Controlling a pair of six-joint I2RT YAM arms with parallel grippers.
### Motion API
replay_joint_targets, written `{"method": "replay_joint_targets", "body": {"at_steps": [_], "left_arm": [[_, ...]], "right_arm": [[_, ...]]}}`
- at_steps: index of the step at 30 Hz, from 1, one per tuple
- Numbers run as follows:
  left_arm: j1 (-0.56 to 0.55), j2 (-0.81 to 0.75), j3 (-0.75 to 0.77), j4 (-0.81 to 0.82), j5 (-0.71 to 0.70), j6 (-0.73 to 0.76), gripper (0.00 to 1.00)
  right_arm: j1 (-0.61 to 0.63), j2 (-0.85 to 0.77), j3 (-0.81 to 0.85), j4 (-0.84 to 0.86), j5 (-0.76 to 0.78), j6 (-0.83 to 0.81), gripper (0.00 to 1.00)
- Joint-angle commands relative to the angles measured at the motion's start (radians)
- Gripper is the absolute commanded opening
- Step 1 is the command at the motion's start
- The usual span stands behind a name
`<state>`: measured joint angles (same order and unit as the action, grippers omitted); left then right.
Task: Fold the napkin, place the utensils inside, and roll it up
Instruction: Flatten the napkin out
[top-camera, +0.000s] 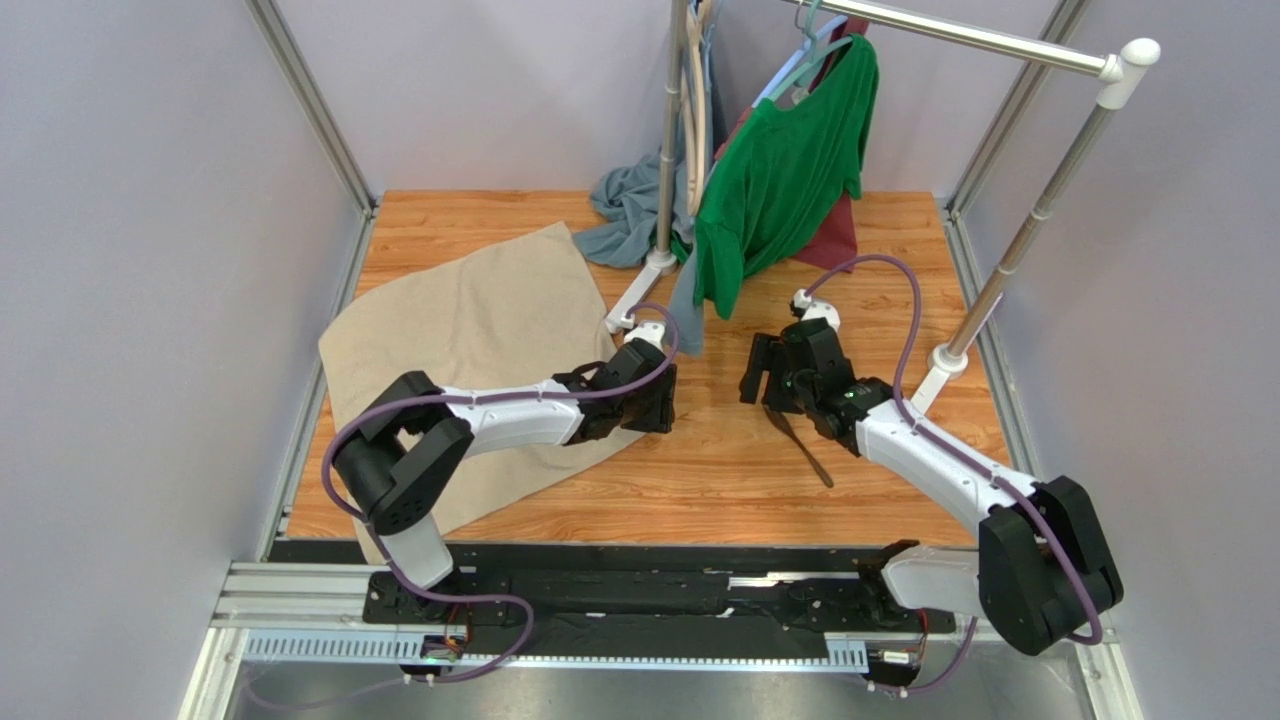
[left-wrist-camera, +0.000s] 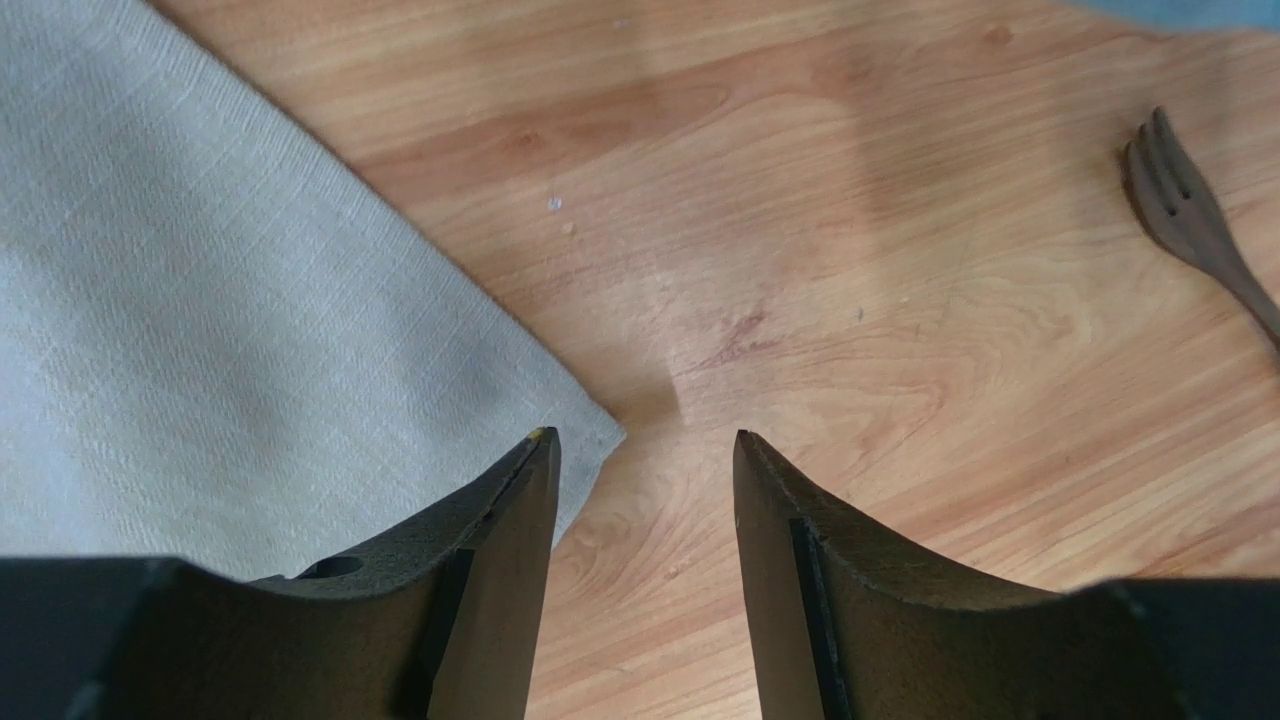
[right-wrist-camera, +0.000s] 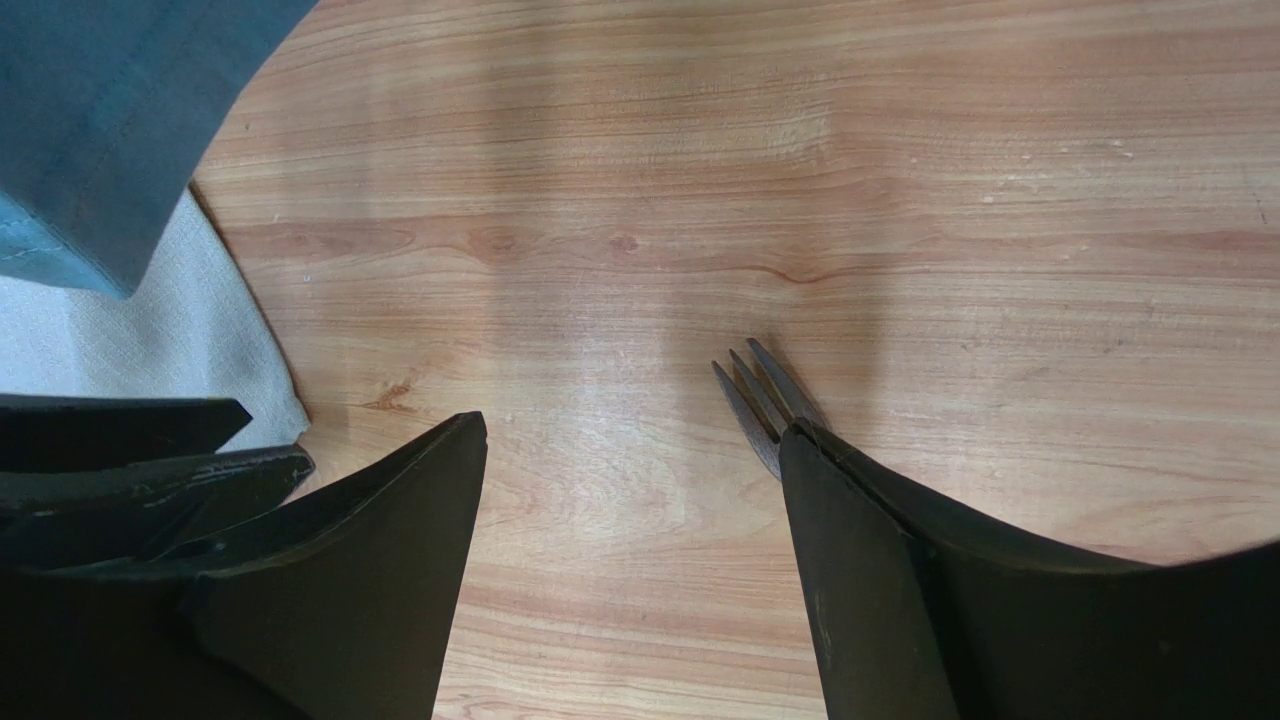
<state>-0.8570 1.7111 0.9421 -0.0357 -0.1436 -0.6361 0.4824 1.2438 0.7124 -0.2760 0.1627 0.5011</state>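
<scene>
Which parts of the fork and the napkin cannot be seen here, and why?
Tines of the fork: top view, under the right arm.
Handle of the fork: right wrist view, behind a finger of the right end effector; left wrist view, cut by the right edge.
Part of the napkin: top view, covered by the left arm.
Part of the napkin's lower edge: left wrist view, a finger of the left end effector covers it.

Overhead; downward wrist close-ups sharing fork (left-wrist-camera: 1187, 210)

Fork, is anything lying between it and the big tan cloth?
Nothing: just wooden tabletop between the slim dark metal fork and the beige woven napkin, whose corner sits by the open fingers of the left gripper.
</scene>
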Motion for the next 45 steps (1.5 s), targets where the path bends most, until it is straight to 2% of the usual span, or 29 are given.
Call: {"method": "replay_joint_targets", "body": {"at_steps": [1, 9, 15, 25, 37, 45], "left_arm": [[-0.043, -0.015, 0.012, -0.067, -0.136, -0.082, 0.56], [-0.062, 0.025, 0.006, -0.063, -0.180, -0.122, 0.56], [-0.065, 0.047, 0.003, 0.002, -0.206, -0.096, 0.56], [-0.071, 0.085, 0.054, -0.061, -0.224, -0.093, 0.55], [-0.117, 0.085, 0.103, -0.075, -0.332, -0.034, 0.55], [-0.117, 0.140, 0.152, -0.105, -0.330, -0.017, 0.54]], "right_arm": [[-0.024, -0.041, -0.014, 0.024, -0.032, 0.013, 0.76], [-0.036, -0.056, -0.028, 0.035, -0.065, 0.014, 0.76], [-0.044, -0.067, -0.044, 0.047, -0.086, 0.016, 0.76], [-0.048, -0.073, -0.041, 0.047, -0.101, 0.013, 0.76], [-0.050, -0.046, -0.033, 0.063, -0.140, 0.014, 0.76], [-0.048, -0.038, -0.030, 0.064, -0.149, 0.017, 0.76]]}}
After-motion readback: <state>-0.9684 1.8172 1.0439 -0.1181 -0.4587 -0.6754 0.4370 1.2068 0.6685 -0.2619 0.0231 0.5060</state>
